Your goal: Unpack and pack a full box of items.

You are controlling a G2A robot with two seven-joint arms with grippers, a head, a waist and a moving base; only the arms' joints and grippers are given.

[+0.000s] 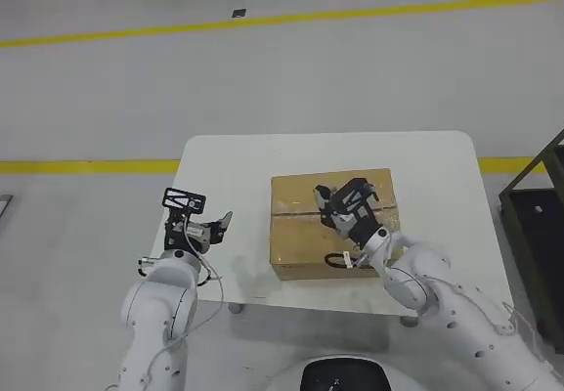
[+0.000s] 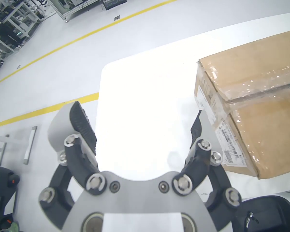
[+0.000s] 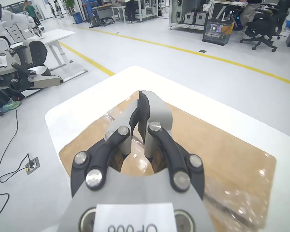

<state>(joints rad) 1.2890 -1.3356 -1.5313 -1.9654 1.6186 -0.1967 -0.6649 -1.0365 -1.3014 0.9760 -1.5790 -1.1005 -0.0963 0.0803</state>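
On your table (image 1: 223, 166): the cardboard box (image 1: 296, 230) sits near the middle, flaps closed under clear tape (printed labels on the side facing your left arm)
Left gripper (image 2: 136, 112): fingers spread wide, holding nothing, hovering over bare tabletop near the box, not touching it
Right gripper (image 3: 141, 112): fingers pressed together, nothing between them, poised over the box's taped top; you cannot tell whether it touches
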